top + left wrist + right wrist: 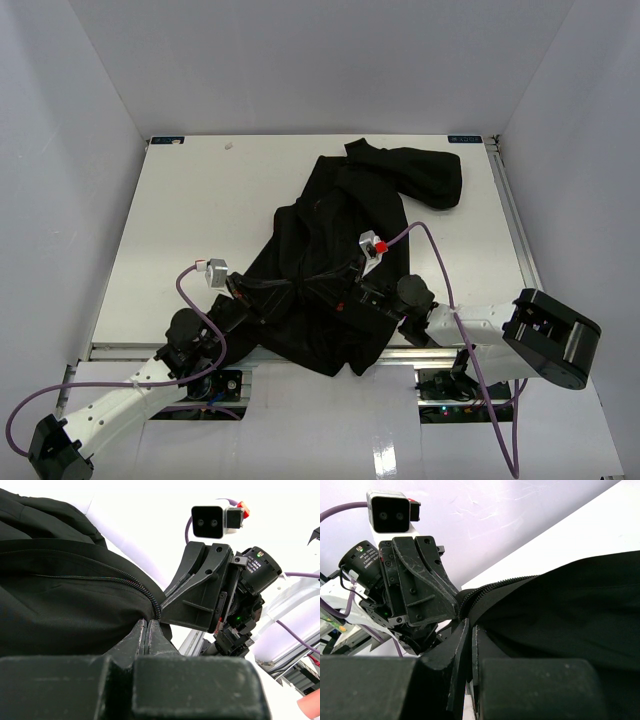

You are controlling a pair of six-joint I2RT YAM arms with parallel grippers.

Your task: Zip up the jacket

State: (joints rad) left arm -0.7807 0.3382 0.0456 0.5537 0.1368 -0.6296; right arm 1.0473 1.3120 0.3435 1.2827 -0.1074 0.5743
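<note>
The jacket (330, 250) lies crumpled on the table (200, 220). In the top view it runs from the centre out toward one o'clock, where a bunched sleeve (425, 175) ends, and its near hem hangs over the table edge at six o'clock.

The hem end of the front opening is lifted between my two arms. The left gripper (148, 624) has its fingers together on the fabric, right where the zipper teeth (100, 577) curve down into its tips. The right gripper (470, 626), at three o'clock from the left one in the top view, is likewise clamped on the jacket edge, with a row of teeth (500, 582) running away toward two o'clock in its own view. The two sets of fingertips are almost touching.

I judge this step to be seating the zipper's bottom ends, so I want both edges taut and parallel, with no fabric folded in between (I cannot see the slider or pin in any view, so I would move gently rather than pull). Twisting either wrist would skew the teeth.

There are no containers in view.
</note>
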